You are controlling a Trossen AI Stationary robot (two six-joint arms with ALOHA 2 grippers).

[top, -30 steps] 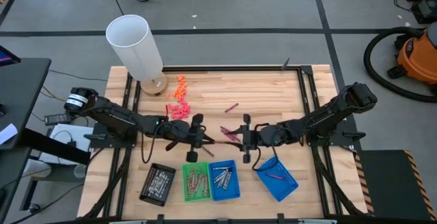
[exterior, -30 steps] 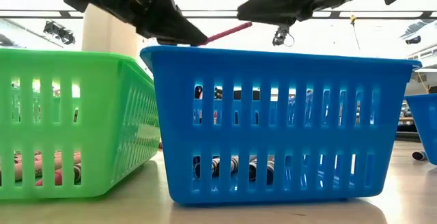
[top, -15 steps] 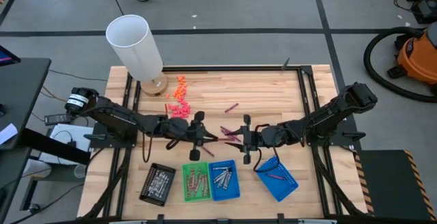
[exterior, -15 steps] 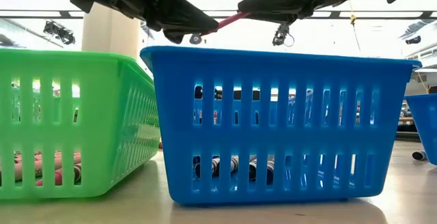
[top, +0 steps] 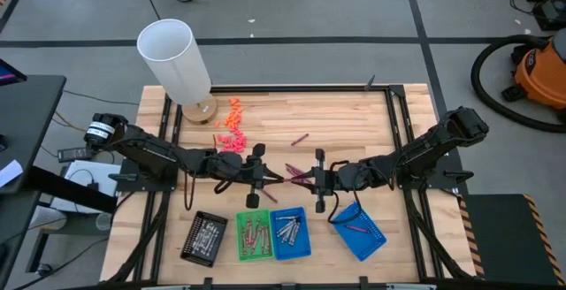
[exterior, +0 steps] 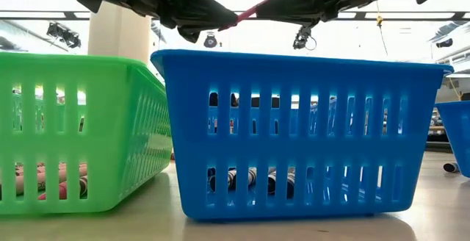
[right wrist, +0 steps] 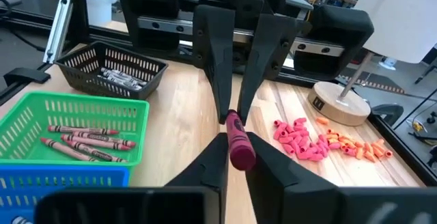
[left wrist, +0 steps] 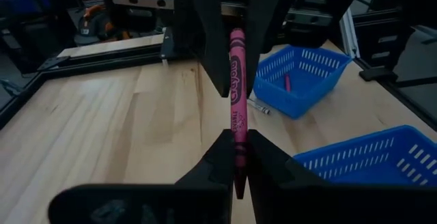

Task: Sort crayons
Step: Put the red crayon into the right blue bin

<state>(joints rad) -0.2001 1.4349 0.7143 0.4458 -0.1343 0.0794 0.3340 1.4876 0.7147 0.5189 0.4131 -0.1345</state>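
The left arm reaches in low from the table's left edge, its left gripper (top: pixel 268 179) beyond the green tray (top: pixel 254 236) and pinching one end of a magenta crayon (left wrist: pixel 237 108). The crayon is held clear of the wood, nearly level, bridging the two grippers tip to tip. Its other end sits between the fingers of the right gripper (top: pixel 305 178), which are closed in around it; the right arm stretches in from the table's right edge, equally low, meeting the left beyond the middle blue tray (top: pixel 289 233).

Relative to the green tray: the black tray (top: pixel 203 238) of grey crayons lies to its left, the middle blue tray touches its right side, and the tilted blue tray (top: pixel 358 231) with one magenta crayon sits further right. The green tray holds red-brown crayons (right wrist: pixel 85 142). Behind it, beyond the grippers, a few loose crayons (top: pixel 296 172) lie on bare wood, with pink and orange bits (top: pixel 232 133) near the lamp base (top: pixel 199 110). The far half of the table (top: pixel 336 113) is mostly open.
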